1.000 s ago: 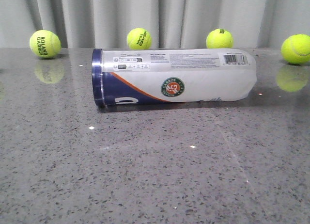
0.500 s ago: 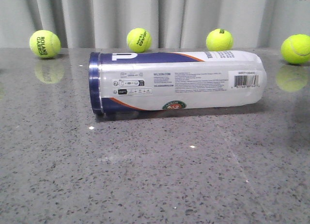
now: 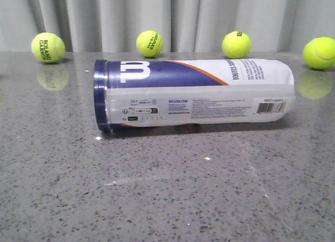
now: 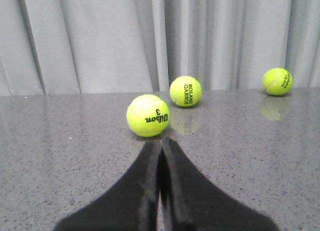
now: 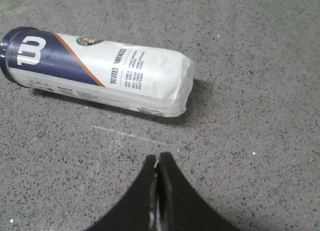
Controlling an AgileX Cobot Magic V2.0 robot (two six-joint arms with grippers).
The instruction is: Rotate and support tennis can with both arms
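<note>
The tennis can (image 3: 193, 94) lies on its side across the grey stone table, navy end band with the white W logo to the left, barcode near its right end. It also shows in the right wrist view (image 5: 100, 71), apart from my right gripper (image 5: 158, 157), which is shut and empty above bare table. My left gripper (image 4: 161, 141) is shut and empty, just short of a yellow-green Wilson ball (image 4: 148, 115). Neither gripper shows in the front view, and nothing touches the can.
Several yellow-green tennis balls stand along the back by the grey curtain: (image 3: 47, 47), (image 3: 149, 43), (image 3: 236, 44), (image 3: 319, 53). The left wrist view shows two more balls further off (image 4: 185, 91), (image 4: 277, 81). The table (image 3: 167, 189) is speckled grey stone.
The can has rolled towards the camera about its long axis: the W logo and navy band have come up on top, the round emblem has gone under. It also sits slightly nearer and lower.
</note>
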